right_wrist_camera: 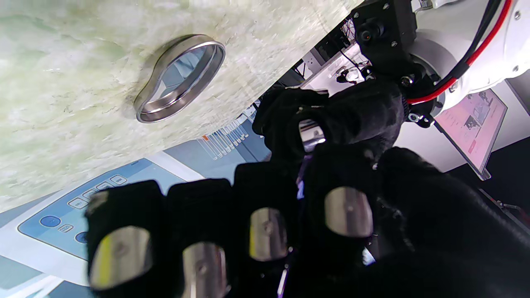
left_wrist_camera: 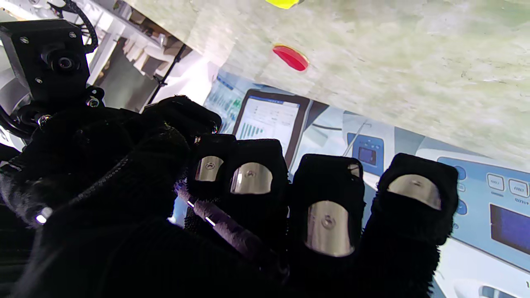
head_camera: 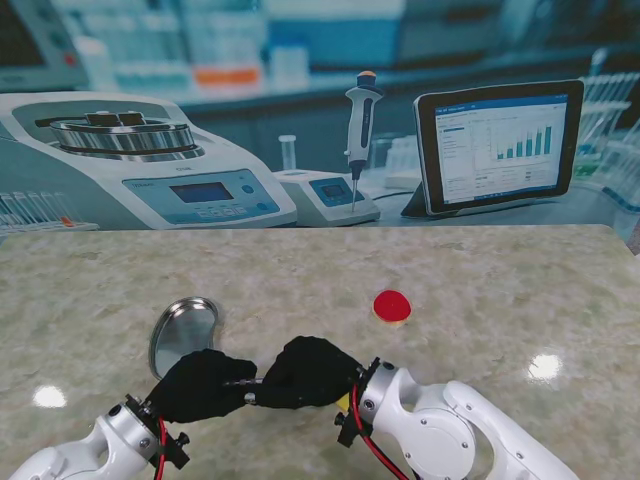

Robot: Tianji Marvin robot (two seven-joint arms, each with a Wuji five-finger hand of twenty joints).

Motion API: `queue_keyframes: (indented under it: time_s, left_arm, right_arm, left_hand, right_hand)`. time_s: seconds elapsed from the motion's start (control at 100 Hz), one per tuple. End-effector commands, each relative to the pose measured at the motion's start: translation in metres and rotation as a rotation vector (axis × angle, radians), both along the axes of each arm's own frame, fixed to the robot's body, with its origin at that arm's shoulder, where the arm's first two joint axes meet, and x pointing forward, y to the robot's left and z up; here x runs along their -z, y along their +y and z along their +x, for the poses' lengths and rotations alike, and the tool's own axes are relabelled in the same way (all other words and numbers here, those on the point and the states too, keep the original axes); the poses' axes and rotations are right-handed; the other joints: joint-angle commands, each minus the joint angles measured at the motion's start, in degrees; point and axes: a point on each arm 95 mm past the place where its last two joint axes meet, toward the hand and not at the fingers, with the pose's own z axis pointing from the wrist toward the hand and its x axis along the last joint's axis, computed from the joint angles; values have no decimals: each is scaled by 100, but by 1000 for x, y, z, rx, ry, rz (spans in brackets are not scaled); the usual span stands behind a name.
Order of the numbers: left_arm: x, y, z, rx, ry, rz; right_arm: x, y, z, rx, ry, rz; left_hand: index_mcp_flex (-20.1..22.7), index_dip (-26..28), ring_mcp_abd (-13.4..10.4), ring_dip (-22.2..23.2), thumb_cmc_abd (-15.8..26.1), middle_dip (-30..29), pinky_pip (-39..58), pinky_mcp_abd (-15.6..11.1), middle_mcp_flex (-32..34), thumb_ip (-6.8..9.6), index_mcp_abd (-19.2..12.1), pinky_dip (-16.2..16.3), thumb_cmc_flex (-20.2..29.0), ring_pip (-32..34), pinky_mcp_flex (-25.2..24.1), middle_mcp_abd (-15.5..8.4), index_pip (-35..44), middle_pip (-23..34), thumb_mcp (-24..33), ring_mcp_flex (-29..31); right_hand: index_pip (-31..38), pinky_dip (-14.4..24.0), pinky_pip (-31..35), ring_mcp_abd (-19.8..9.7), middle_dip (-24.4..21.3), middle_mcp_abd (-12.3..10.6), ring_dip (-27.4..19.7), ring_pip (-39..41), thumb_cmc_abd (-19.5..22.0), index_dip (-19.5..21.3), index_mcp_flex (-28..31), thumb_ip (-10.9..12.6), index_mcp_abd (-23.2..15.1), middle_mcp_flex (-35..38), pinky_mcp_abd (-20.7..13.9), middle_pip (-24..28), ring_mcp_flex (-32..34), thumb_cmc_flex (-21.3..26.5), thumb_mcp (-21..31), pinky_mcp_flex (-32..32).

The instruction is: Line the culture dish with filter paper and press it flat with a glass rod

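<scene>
glass rod spanning left hand, right hand

One kidney-shaped tray; one red disc; one glass rod; two black-gloved hands, left hand and right hand; one marbled table; one small yellow item, unidentifiable.

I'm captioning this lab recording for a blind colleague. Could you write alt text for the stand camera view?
Two black-gloved robot hands, left hand and right hand, meet near the table's front edge with a thin glass rod between them. A shiny metal kidney-shaped tray lies just beyond the left hand, and a red disc farther right on the marble table.
</scene>
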Motion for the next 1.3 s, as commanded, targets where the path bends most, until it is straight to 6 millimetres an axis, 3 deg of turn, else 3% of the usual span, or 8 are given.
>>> queue_keyframes:
  time_s: [0.0,0.21,0.35,0.55,0.7,0.78,0.87,1.29]
  left_arm:
    - [1,0,-2,1,5,9]
    - [1,0,-2,-11,-4,6]
    - [1,0,0,-26,-36,21]
    - [1,0,0,-29,-36,22]
    - [1,0,1,-30,-23,3]
    - [1,0,0,-27,-11,-1]
    - [0,0,0,-23,0,5]
    - [0,2,0,-29,17,-2]
  right_arm:
    - [1,2,-2,-10,7,-3]
    - [-1,2,-3,-21,11,-7]
    - [-3,3,-3,-29,17,-8]
    - [-6,6,-4,-39,10,-12]
    - [-7,6,-3,-44,10,-17]
    - [-8,6,-3,-49,12,-19]
    - [-9,6,-4,-53,11,-23]
    - [-12,4,-5,-68,5,-26]
  left_hand:
    - [239,305,143,54,191,109,599,465,320,256,299,179,127,498,166,-123,515,338,-69,361]
    - [516,399,56,-112,9,63,811,395,513,386,243,40,-25,649,461,-189,475,376,251,599]
    - [820,224,-205,-486,-309,-114,1232,150,505,902,161,-612,-300,863,880,-403,557,628,693,842]
    - [939,161,-217,-488,-263,-165,1323,162,500,1057,112,-771,-321,874,992,-413,589,752,665,841]
    - [912,179,-99,-468,-37,-206,1309,247,499,912,75,-821,-234,871,929,-330,587,778,342,837]
    - [817,333,71,-410,285,-175,1072,434,505,549,84,-487,-1,838,716,-182,535,726,-127,818]
    - [702,489,156,-286,550,-125,907,495,507,324,93,-223,156,769,542,-107,470,677,-519,706]
    - [586,686,234,-104,771,-27,754,540,511,262,45,43,311,681,374,-17,421,597,-920,579]
  right_hand:
    - [-101,-67,1683,-338,111,-308,-90,242,229,155,26,-175,295,156,-303,-49,193,-58,-126,-76]
    - [-298,-3,1532,-223,84,-257,-266,-12,292,174,-203,-262,311,-49,-297,-230,190,-3,-285,-343]
    - [-332,34,1499,-199,74,-245,-304,-49,313,175,-253,-282,319,-83,-289,-247,191,12,-341,-385]
    - [-443,79,1476,-190,52,-238,-337,-70,359,141,-360,-295,327,-138,-285,-280,189,45,-418,-393]
    - [-783,179,1300,-24,-123,-111,-536,-444,380,4,-664,-291,383,-398,-298,-530,80,68,-506,-684]
    - [-986,428,1023,128,-318,23,-552,-689,435,-94,-893,-301,442,-667,-231,-664,-271,141,-614,-1043]
    - [-1321,569,787,282,-516,147,-631,-1108,453,-223,-1165,-339,449,-985,-232,-970,-658,166,-705,-1377]
    - [-2871,1132,-46,766,-1303,522,-1040,-3081,350,-824,-2309,-593,-56,-2442,-247,-2397,-2171,320,-1058,-2620]
